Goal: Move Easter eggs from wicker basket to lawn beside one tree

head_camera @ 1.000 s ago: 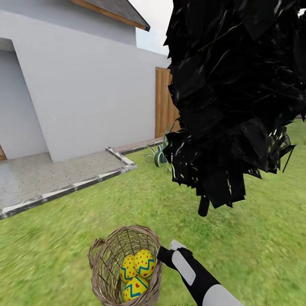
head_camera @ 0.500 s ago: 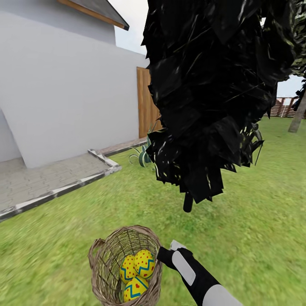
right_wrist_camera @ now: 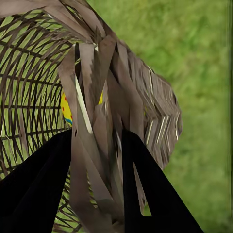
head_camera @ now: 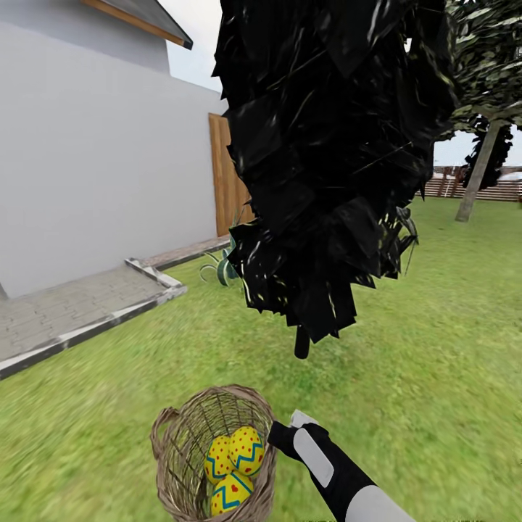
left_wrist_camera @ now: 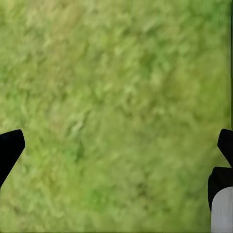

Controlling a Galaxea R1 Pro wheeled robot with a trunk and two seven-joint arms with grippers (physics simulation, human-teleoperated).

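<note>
- Down at the lower edge of the head view, the right gripper (head_camera: 279, 435) is clamped on the braided rim of the wicker basket (head_camera: 190, 428), at the rim's right side; the right wrist view shows one dark finger (right_wrist_camera: 36, 187) inside the weave and the other outside it, with the rim strands pinched narrow between them.
- The basket hangs tilted from that grip, its opening turned toward the camera, above the lawn (head_camera: 435, 348).
- All three Easter eggs (head_camera: 233, 464) lie together in the basket's bottom, touching one another; the lowest one is just above the frame edge. From the right wrist, just a sliver of yellow egg (right_wrist_camera: 66, 109) peeks through the twigs.
- The left gripper (left_wrist_camera: 116, 155) is spread wide with nothing between its fingers, only blurred grass behind; each fingertip is cut off at the picture's edge.
- A black, ragged-leaved tree (head_camera: 326, 159) stands close ahead and hides much of the garden behind it; its short dark stem meets the grass beyond the basket.
- Further right, a grey-brown trunk (head_camera: 475, 181) rises near a slatted fence (head_camera: 471, 187), its crown cropped by the frame.
- A grey house wall (head_camera: 94, 159) and paved path (head_camera: 72, 308) lie to the left.
</note>
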